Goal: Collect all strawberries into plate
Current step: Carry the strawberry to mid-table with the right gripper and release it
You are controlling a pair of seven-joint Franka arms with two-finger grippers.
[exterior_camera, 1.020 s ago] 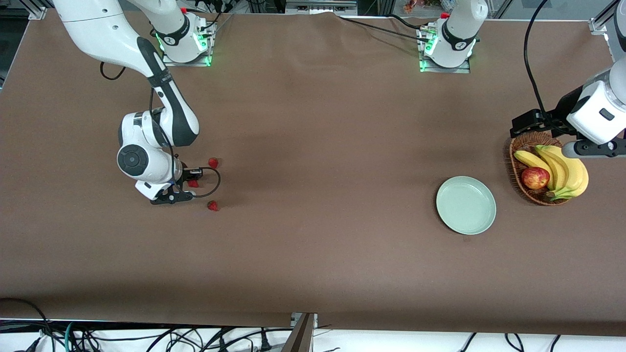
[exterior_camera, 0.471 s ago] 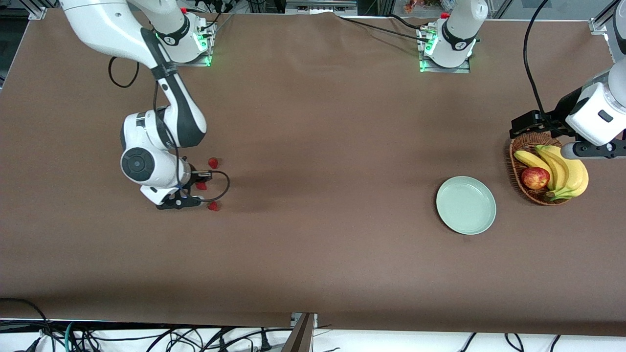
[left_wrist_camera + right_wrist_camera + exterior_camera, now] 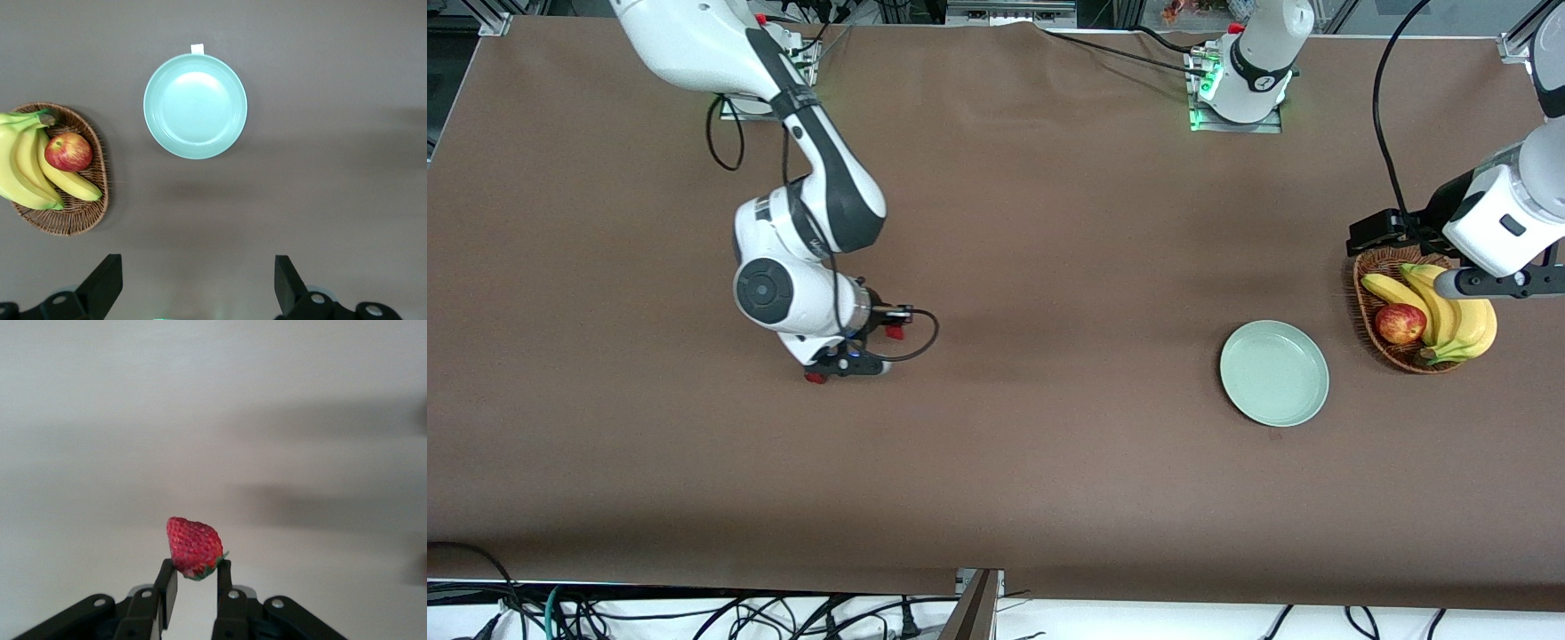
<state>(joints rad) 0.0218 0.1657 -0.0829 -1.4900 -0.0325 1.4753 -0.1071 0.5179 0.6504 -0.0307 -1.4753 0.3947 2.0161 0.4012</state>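
Observation:
My right gripper (image 3: 891, 330) is shut on one strawberry (image 3: 895, 332) and holds it above bare table, well short of the plate and toward the right arm's end. In the right wrist view the red berry (image 3: 193, 545) sits between my right gripper's (image 3: 193, 572) fingertips, green top down. A second strawberry (image 3: 815, 378) lies on the table, partly hidden under the right hand. The third is hidden. The pale green plate (image 3: 1274, 373) is empty; it also shows in the left wrist view (image 3: 195, 107). My left gripper (image 3: 1494, 284) waits open over the basket, fingers wide apart (image 3: 197, 293).
A brown wicker basket (image 3: 1396, 354) with bananas (image 3: 1454, 311) and a red-yellow apple (image 3: 1400, 323) stands beside the plate toward the left arm's end; it shows in the left wrist view (image 3: 80, 217). Brown table lies between the held berry and the plate.
My right gripper has lifted one strawberry from the group and carried it toward the plate. Its arm now covers one of the lying berries. The left arm has barely moved.

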